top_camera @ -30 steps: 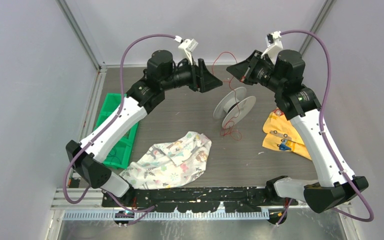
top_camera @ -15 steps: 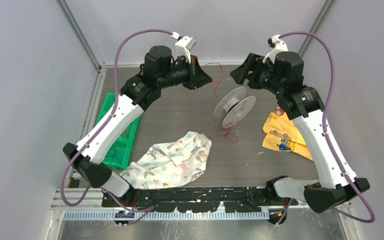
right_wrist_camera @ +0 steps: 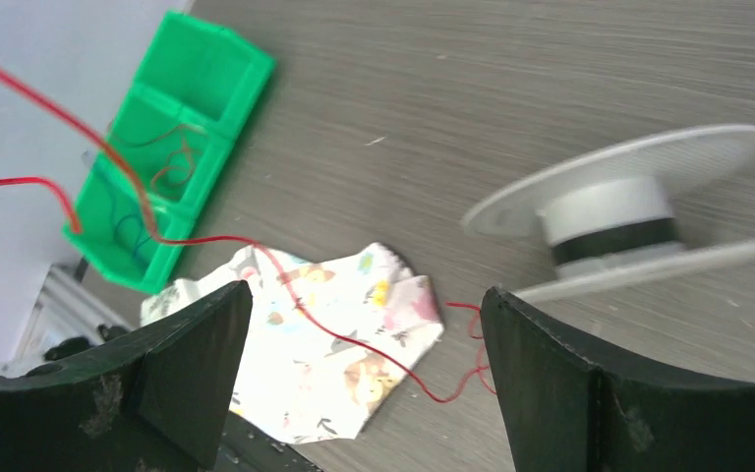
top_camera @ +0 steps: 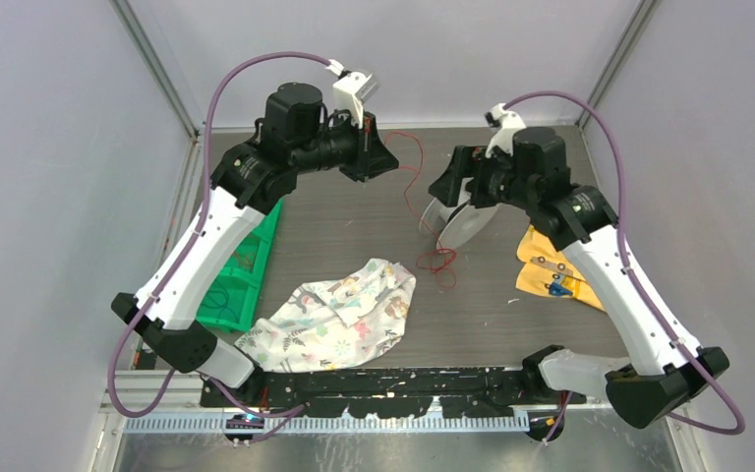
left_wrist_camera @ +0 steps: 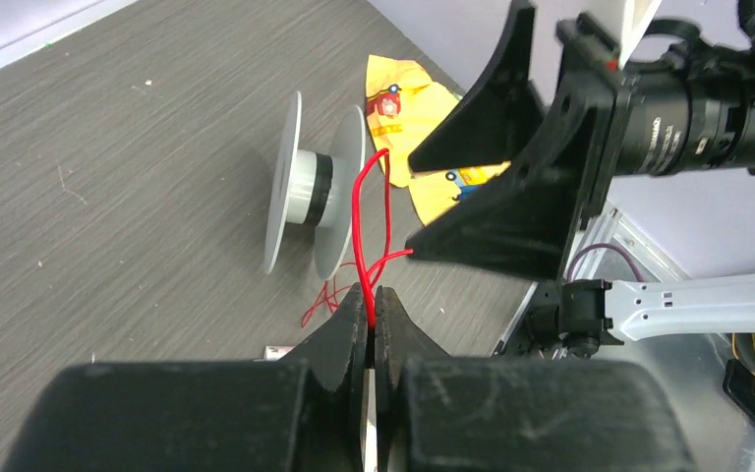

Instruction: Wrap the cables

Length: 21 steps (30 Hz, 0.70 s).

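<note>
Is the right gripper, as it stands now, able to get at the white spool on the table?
Probably yes. The right gripper is open and close to the spool, with nothing solid between them. Only the thin red wire, pinched in the shut left gripper, crosses nearby and might snag.

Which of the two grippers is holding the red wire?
The left gripper: its jaws are shut on the red wire, while the right gripper stands wide open, holding nothing.
</note>
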Available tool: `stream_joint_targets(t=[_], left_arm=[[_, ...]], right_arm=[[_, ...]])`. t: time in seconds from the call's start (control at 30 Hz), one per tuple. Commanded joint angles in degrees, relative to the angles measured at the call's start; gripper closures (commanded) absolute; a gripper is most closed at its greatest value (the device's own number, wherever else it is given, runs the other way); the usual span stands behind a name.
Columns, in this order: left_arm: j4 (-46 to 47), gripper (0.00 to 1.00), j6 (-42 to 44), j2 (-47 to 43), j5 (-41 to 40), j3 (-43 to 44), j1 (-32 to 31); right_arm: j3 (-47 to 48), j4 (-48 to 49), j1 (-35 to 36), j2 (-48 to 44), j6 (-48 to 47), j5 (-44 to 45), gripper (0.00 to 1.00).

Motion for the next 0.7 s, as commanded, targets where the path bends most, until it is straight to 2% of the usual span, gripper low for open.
stream_joint_targets(t=[0.0,0.13,0.23,0.3,0.37,0.4,0.43,0.47,0.53,0.57,0.67], left_arm=[[-0.2,1.0,0.8,-1.7,1.0,1.1,0.4],[0.4,1.0,0.1,-2.2,1.5,0.2,0.4],[0.5,1.0,0.1,-2.8,1.5,0.2,0.4],[0.6,1.0,0.2,-3.2,1.5,-0.1,0.4],[0.1,1.0,0.5,-3.6,1.3,0.0,0.5],[-0.1,1.0,0.6,-3.7,1.1,-0.2,0.5],[-0.2,1.0,0.7,-3.9,1.0,-0.3,0.5],[-0.3,1.0,0.9,-4.2,0.8,-0.5,0.6],[-0.2,1.0,1.2,-4.7,0.5,-1.1,0.7],[-0.1,1.0,1.3,-4.9,0.3,-1.5,0.8],[-0.1,1.0,1.5,-5.3,-0.1,-2.4,1.1]], right_arm=[[-0.6,8.7,4.7,2.0,1.3,-6.4,0.09],[-1.6,11.0,6.2,4.9,2.1,-10.3,0.09],[-2.9,11.9,6.5,7.7,3.1,-16.9,0.09],[-3.9,12.2,7.1,9.5,3.9,-17.2,0.09],[-4.6,11.7,7.2,10.1,4.3,-14.7,0.15],[-4.8,11.3,7.2,10.0,4.4,-12.6,0.22],[-5.0,11.1,7.2,9.5,4.3,-10.5,0.35],[-5.1,10.8,7.2,8.9,4.2,-7.8,0.49],[-5.3,10.5,7.1,7.2,4.0,-2.7,0.85],[-5.3,10.2,7.1,6.4,3.8,-0.2,0.97],[-5.4,9.7,6.9,3.7,3.3,5.2,0.99]])
